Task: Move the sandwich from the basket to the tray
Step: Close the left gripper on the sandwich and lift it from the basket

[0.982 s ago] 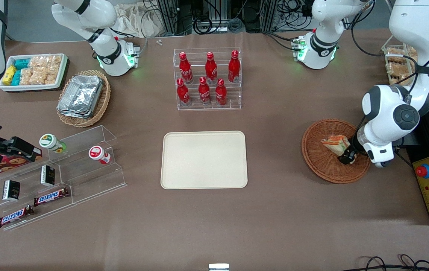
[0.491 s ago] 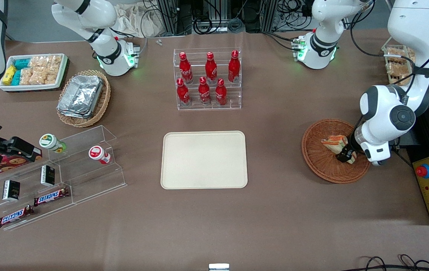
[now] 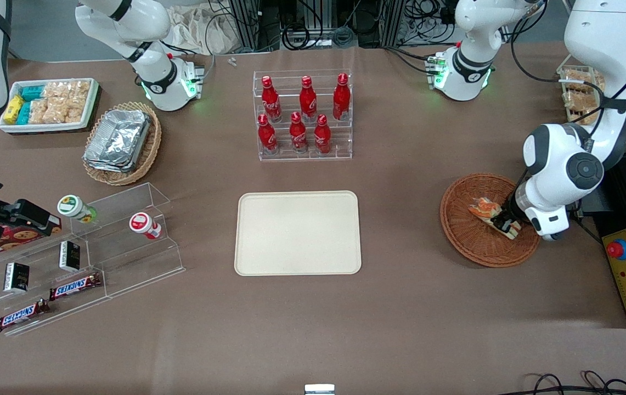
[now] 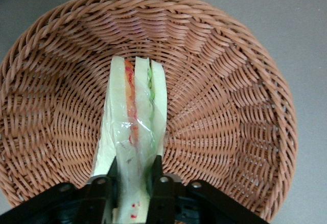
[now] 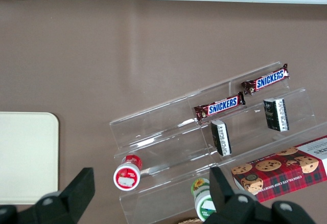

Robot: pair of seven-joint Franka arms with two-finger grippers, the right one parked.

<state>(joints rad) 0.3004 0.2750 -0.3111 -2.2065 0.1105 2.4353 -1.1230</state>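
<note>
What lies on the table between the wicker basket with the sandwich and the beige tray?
Nothing: in the front view, only bare brown table separates the basket from the tray. The gripper grips the sandwich over the basket.

My end effector (image 4: pixel 134 185): fingers (image 4: pixel 100 196) cut off by the wrist frame edge, bases not visible. In the front view my own wrist covers most of it; only a dark tip shows against the sandwich (image 3: pixel 487 210).

Sandwich (image 4: pixel 134 132): the gripped corner sits between my fingers and runs out of frame; its end is unseen. Whether its underside touches the basket (image 4: pixel 230 106) weave or hangs just above: cannot tell.

Basket (image 3: pixel 463 230): in the front view, the rim toward my arm's end of the desk is hidden under my forearm. Wrist view crops the rim nearest the camera.

Tray (image 5: pixel 25 155): right wrist view shows two corners only.
</note>
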